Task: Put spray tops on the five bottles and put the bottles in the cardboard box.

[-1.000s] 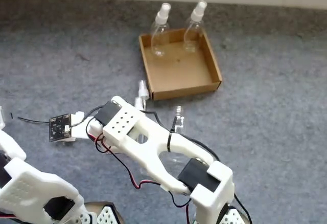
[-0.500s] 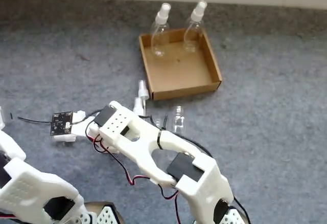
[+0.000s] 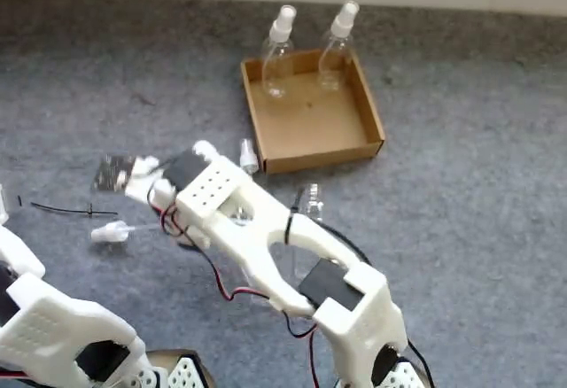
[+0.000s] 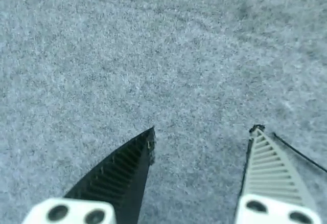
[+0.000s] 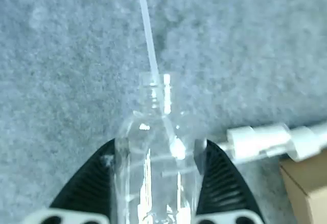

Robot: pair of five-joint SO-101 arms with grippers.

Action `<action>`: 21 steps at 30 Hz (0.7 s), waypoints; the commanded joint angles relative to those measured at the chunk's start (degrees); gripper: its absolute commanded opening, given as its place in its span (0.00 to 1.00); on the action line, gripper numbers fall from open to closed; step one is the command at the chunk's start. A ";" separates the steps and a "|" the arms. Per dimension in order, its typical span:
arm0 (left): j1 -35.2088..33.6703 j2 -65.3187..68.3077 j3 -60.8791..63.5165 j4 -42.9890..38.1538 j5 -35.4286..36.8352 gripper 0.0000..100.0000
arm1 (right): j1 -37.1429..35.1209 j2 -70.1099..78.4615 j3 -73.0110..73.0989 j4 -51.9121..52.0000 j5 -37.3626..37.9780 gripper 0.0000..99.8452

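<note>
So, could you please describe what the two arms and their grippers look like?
The left arm and right arm are white perforated shells with black motors; the right carries red and black wires. The left gripper has one black and one pale ribbed finger; the right gripper, black fingers.

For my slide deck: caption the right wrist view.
Right gripper clamps an uncapped clear bottle; a loose spray top lies beside it.

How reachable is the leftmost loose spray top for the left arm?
Likely yes: the spray top lies uncovered on bare carpet near the left arm; the left pincer is open, empty.
</note>
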 commanded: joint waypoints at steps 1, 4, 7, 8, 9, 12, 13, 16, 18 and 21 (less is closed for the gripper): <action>-0.13 -0.75 -0.31 -0.79 -0.26 0.26 | 5.32 -5.93 -14.46 14.29 -0.88 0.00; -0.04 -0.84 -0.31 -0.79 -0.26 0.26 | 13.32 -8.40 -18.68 14.64 -2.29 0.00; -0.13 -0.84 -0.31 -0.79 -0.26 0.26 | 22.11 -10.15 -18.68 14.64 -2.55 0.00; -0.13 -0.84 -0.40 -0.79 -0.26 0.26 | 24.48 -10.86 -18.68 14.64 -2.55 0.00; -0.13 -0.84 -0.40 -0.79 -0.26 0.26 | 26.68 -11.65 -18.68 14.64 -2.46 0.00; -0.04 -0.84 -0.57 -0.79 -0.26 0.26 | 31.52 -14.99 -15.60 14.64 0.09 0.00; -0.04 -0.84 -0.57 -0.79 -0.26 0.26 | 32.57 -16.66 -13.05 14.64 3.16 0.00; 0.04 -0.84 -0.31 -0.62 -0.26 0.26 | 36.26 -22.20 -3.91 14.64 6.07 0.00; 0.57 -0.84 -0.75 1.85 -0.26 0.26 | 40.75 -25.63 2.33 14.29 5.98 0.00; 2.51 -1.63 -2.24 7.56 -0.26 0.26 | 49.54 -28.62 12.18 11.30 5.27 0.00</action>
